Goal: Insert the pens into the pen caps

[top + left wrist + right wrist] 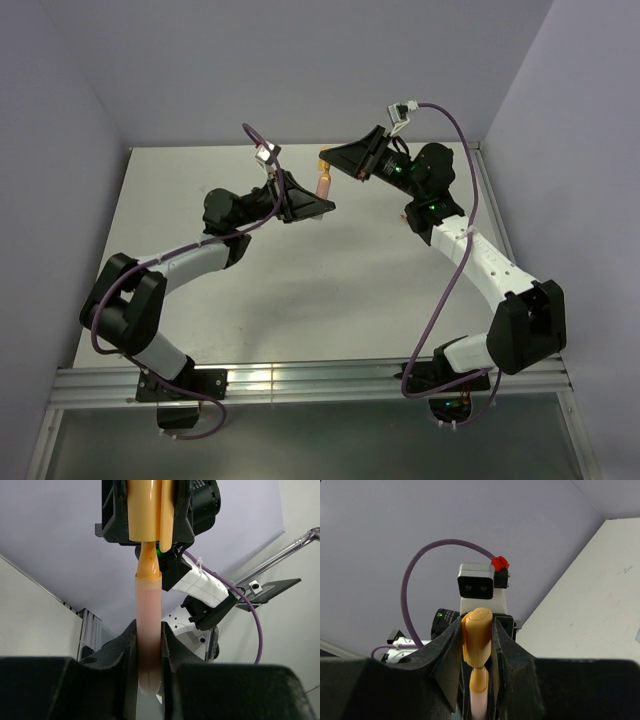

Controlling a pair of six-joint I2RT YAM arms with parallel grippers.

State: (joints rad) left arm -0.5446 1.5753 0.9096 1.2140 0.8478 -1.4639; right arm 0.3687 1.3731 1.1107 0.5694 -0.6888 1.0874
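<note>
Although the pen and the cap are lined up end to end and already meeting, this pairing does not look finished. An orange neck at the pen's front end shows bare between the cap's mouth and the pale barrel, so I judge the tip to be entered but not pushed home. A last push along the shared axis seems to be what is left for this pair. Whether other pens and caps have been joined, or wait somewhere on the counter, I cannot tell from these views.

The left hand is closed narrowly on the pen's lower barrel, its fingers pressed against both sides, with the rounded tail end poking out below the grip. The right hand is clamped around the cap, a little wider because the cap is fatter than the barrel. Both are held in the air above the middle of the counter, touching nothing but each other and the two hands.

The pen is a slim, translucent pale pink tube, darker where the fingers shade it. The cap is solid yellow-orange, glossy, with a domed closed end and a clip running down one side. Pen and cap look straight in line from both wrist views.
</note>
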